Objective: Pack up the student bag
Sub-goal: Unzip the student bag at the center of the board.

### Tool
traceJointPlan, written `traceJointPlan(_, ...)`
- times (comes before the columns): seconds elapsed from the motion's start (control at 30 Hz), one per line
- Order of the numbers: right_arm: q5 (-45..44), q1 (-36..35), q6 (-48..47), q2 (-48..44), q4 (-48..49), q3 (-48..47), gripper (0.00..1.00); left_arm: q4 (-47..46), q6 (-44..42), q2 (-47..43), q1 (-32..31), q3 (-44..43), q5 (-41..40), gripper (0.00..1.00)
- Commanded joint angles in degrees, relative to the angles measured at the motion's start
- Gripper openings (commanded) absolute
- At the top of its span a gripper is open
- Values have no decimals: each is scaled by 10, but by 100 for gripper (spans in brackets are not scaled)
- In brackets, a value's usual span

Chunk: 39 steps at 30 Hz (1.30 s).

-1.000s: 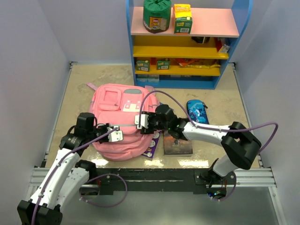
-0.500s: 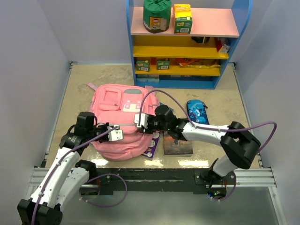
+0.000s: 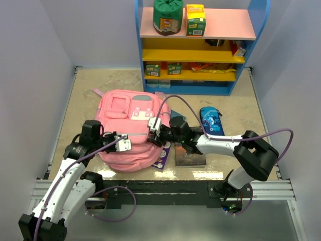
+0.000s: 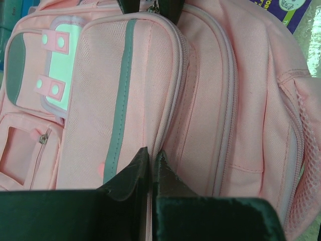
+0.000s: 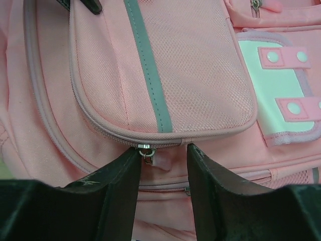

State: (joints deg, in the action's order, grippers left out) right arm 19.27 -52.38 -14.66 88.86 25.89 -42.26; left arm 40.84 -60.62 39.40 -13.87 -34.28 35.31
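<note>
No writing can be read with certainty: the print on the purple booklet point(image 4: 281, 12) lying partly under the bag's right edge is too small. The student bag point(image 3: 125, 113) is laid flat on the table point(image 3: 85, 95), left of centre. The left gripper point(image 4: 152, 153) is pressed together at the seam beside the grey-striped front pocket; a fold of fabric may be pinched. The right gripper point(image 5: 161, 150) is held partly apart, with a zipper pull point(image 5: 146, 150) set between its fingers at that pocket's edge.
</note>
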Motion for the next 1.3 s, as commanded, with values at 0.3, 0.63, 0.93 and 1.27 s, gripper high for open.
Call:
traceJointPlan(0.3,24,-7,104,-32,162,67,3,-46,-2,-15,2,-32,50,0)
traceJointPlan(0.63,-1,-22,119,-90,123,90,0,-77,42,5,2,-28,32,0)
traceJointPlan(0.93,-46,-75,176,-93,-8,45,0,-123,93,24,2,-18,-26,0)
traceJointPlan(1.27,-94,-126,245,-91,-37,7,0,-160,168,27,-24,-21,-31,0)
